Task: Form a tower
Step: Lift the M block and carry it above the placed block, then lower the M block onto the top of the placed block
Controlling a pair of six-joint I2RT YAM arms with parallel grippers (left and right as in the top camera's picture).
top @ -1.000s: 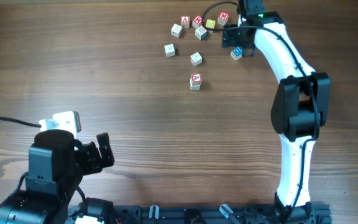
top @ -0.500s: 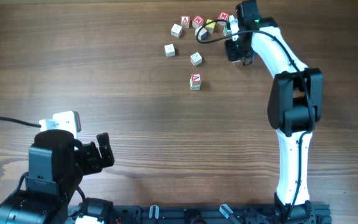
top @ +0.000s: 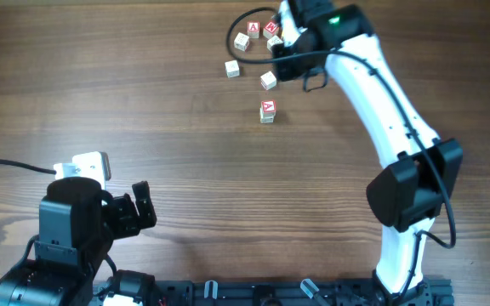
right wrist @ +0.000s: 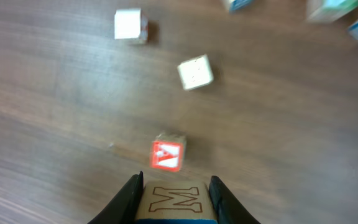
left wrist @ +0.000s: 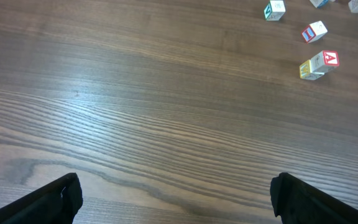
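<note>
We read M on the held cube [right wrist: 173,202] in the right gripper [right wrist: 174,186], A on the red-faced cube [right wrist: 167,155] just ahead.

Open wood fills the near table [top: 185,170]; scattered cubes [top: 268,80] and the right hand [right wrist: 176,183] crowd the far edge.

Matt wood-grain table [top: 143,102], raw wooden cube [right wrist: 171,200]

Wood-grain table [top: 143,102], red-A cube [top: 267,108] stacked on another, cube with a red side [left wrist: 314,31] beyond it
</note>
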